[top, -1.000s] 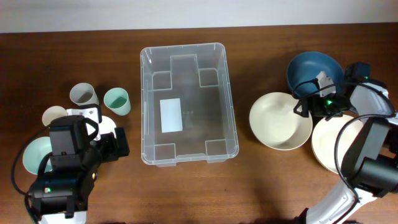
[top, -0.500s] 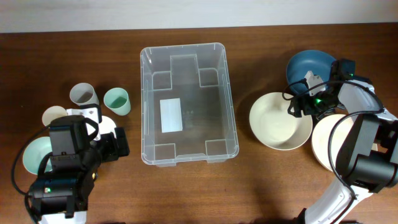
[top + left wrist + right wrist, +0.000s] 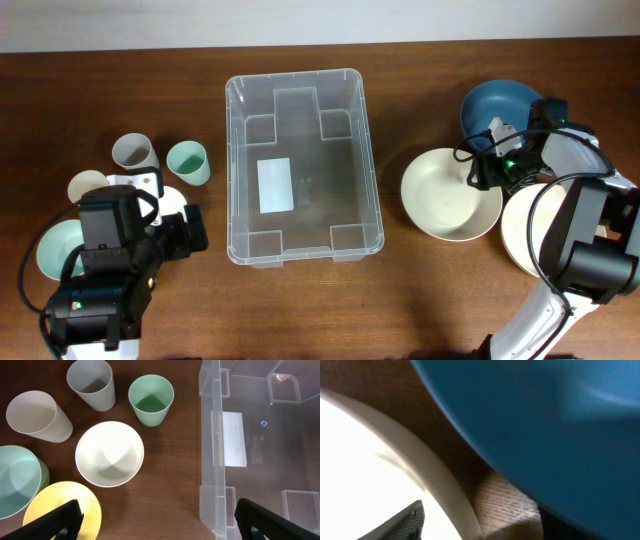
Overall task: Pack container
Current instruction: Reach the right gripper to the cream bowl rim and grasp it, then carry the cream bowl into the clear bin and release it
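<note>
Only overhead — the whole container [image 3: 325, 185]

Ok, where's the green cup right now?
In the overhead view the green cup stands upright on the left, between the grey cup and the left wall of the container, apart from both.

Large clear plastic container [image 3: 303, 165], rectangular with rounded corners and a moulded rim, standing upright and open at the middle of the wooden counter [image 3: 300, 310], nothing inside, white label on its base, moulded blocks along the inner walls
</note>
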### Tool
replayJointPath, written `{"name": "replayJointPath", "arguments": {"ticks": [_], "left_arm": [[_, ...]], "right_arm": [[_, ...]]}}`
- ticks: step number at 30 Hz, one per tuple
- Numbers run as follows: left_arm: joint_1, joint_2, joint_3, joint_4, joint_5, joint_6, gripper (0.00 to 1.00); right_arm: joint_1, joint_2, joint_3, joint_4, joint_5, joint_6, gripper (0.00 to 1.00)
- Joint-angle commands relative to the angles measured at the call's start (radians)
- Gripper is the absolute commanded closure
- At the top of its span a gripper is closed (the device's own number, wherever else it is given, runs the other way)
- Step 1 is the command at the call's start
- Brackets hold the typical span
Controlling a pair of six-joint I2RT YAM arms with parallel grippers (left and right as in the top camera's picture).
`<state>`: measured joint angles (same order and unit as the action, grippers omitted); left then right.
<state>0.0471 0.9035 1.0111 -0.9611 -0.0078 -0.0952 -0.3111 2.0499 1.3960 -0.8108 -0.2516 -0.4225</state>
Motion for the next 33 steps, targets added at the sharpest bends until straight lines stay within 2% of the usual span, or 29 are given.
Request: {"name": "replayJointPath", "arguments": {"ticks": [1,3,10,15,26,33], "left_arm": [[0.001,0.0,0.021,0.002,-0.003,-0.006,0.01],[0.001,0.0,0.021,0.002,-0.003,-0.006,0.01],[0.001,0.0,0.021,0.002,-0.003,-0.006,0.01],[0.001,0.0,0.021,0.002,-0.003,-0.006,0.01],[0.001,0.0,0.021,0.002,-0.003,-0.006,0.01],[0.001,0.0,0.021,0.002,-0.004,-0.006,0.01]], "right_arm": [[0.005,0.037,0.003,-0.005,-0.002,-0.003,0.46],[0.005,0.037,0.003,-0.005,-0.002,-0.001,0.55],[0.005,0.037,0.003,-0.004,-0.003,0.012,0.75],[0.005,0.037,0.003,-0.005,-0.011,0.013,0.96],[0.006,0.016,0.018,-0.039,-0.144,0.02,0.96],[0.038,-0.134,0.112,-0.096,-0.157,0.103,0.96]]}}
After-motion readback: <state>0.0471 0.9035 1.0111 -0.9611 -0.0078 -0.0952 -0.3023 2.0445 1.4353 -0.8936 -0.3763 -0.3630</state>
